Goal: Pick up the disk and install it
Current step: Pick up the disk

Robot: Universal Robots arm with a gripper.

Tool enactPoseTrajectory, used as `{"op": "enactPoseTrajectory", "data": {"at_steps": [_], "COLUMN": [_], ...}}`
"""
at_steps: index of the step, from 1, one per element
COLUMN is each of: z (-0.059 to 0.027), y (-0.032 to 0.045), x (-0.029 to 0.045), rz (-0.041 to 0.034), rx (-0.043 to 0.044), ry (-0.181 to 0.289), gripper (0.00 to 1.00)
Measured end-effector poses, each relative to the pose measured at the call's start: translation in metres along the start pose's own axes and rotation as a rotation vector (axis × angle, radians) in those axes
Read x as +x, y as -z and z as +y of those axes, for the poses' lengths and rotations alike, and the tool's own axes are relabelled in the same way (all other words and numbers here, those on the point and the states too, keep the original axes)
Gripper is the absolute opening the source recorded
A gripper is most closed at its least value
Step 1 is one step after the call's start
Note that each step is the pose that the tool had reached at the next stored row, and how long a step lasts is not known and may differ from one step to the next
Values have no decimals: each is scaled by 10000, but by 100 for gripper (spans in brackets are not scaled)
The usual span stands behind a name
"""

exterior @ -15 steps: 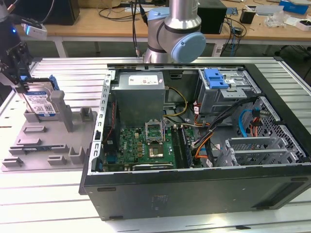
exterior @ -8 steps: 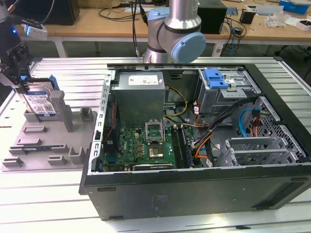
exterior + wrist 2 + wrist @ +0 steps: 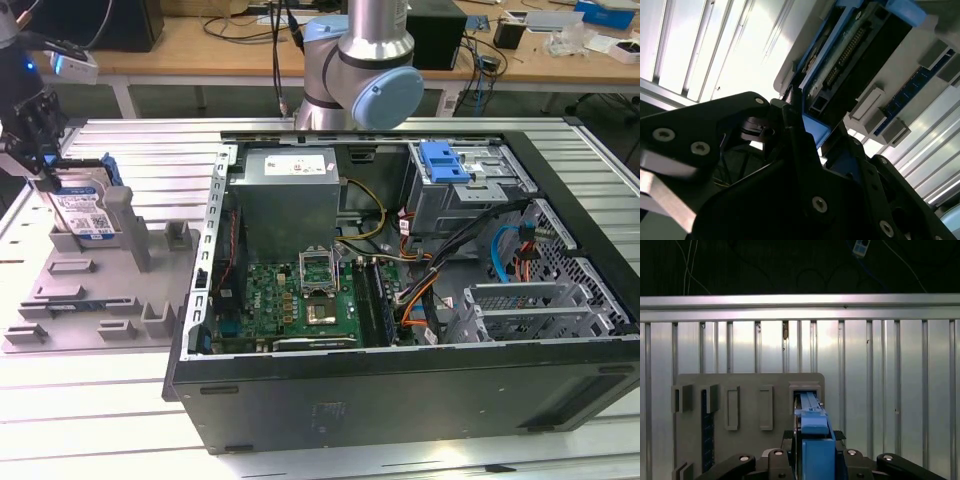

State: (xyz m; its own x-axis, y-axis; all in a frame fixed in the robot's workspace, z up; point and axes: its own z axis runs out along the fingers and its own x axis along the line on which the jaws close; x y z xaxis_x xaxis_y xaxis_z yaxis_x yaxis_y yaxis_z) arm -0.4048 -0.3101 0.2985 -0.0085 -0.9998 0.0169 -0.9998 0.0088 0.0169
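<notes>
Ribbed aluminium table [image 3: 100, 420], with workbenches behind, carried two lots. Lot one: a grey slotted fixture [image 3: 90, 300] at the exterior view's left, with the disk [image 3: 85, 208] standing on edge in one of its slots, silver body and label facing outward, blue carrier frame around it. Lot two: an open computer case [image 3: 400, 400], right beside the fixture, with a blue-fronted drive bay [image 3: 445, 160] at its far side and loose cables [image 3: 470, 250] lying near it. In the first wrist view the gripper [image 3: 813, 434] sat over the disk's upper edge, jaws drawn in against both sides of the blue frame and holding it. Risks, as judged: the hold was on thin plastic only, so the disk could slip or swing; a skewed pull could bind it in the slot.
</notes>
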Motion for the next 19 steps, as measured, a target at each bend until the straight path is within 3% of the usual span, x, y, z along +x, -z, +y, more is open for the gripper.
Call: {"op": "enactPoseTrajectory", "data": {"at_steps": [19], "z": [0], "y": [-15], "x": [0], "rz": [-1], "rx": [3], "ry": [9], "gripper": [36]}}
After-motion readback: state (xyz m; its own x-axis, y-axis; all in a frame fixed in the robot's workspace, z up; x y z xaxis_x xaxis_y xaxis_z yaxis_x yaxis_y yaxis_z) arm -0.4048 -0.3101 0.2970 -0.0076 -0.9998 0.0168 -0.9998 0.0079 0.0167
